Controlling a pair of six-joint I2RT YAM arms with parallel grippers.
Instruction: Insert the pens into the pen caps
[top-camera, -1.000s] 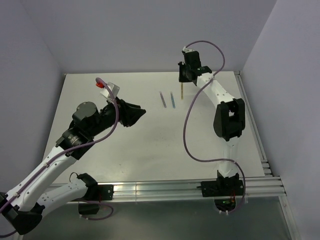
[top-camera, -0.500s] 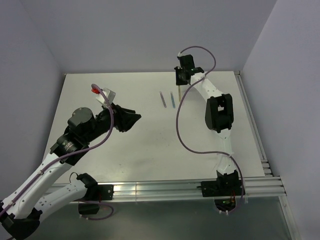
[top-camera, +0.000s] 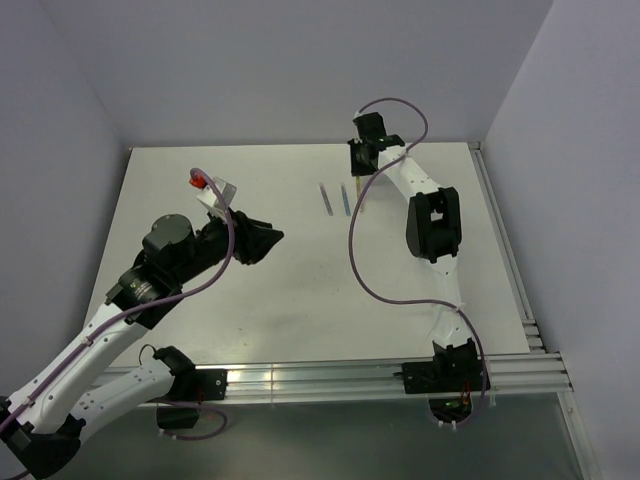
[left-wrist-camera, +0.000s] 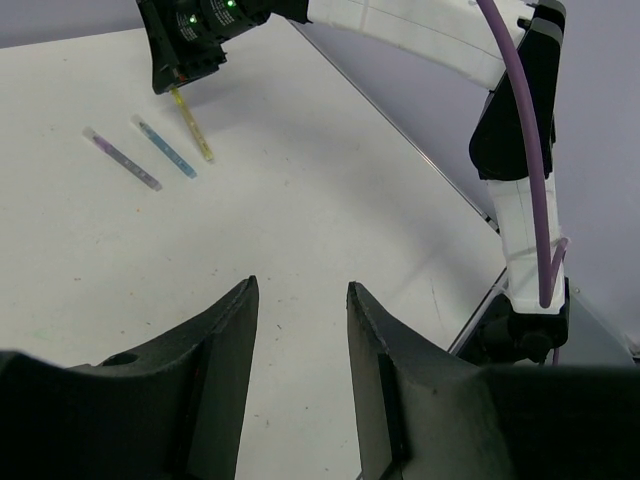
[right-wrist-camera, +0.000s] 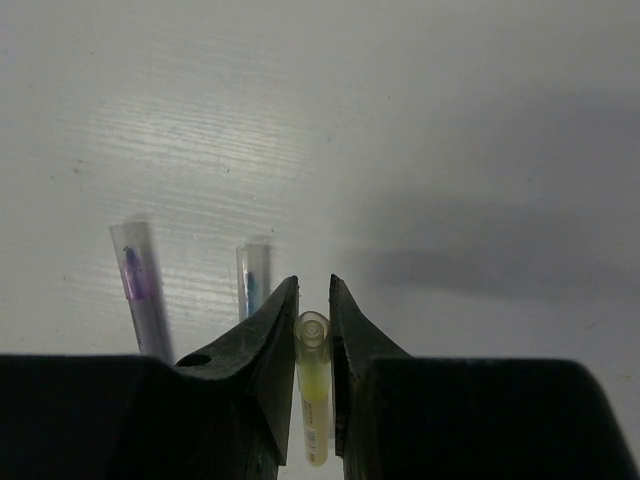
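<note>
Currently my right jaws pinch the yellow pen (left-wrist-camera: 192, 125), tilted tip-down toward the desk (left-wrist-camera: 300, 200) just beside the lying blue pen (left-wrist-camera: 165, 148); my left jaws gape empty, well apart.

Looks like a robotics lab cell: white table (top-camera: 300, 300) boxed in by bare grey walls (top-camera: 300, 60) at 9, 12 and 3 o'clock, metal rails (top-camera: 320, 378) along the 6 o'clock edge, left arm (top-camera: 110, 330) bolted at 7 o'clock, right arm (top-camera: 432, 222) at 5 o'clock, purple cable (top-camera: 351, 250) trailing
</note>
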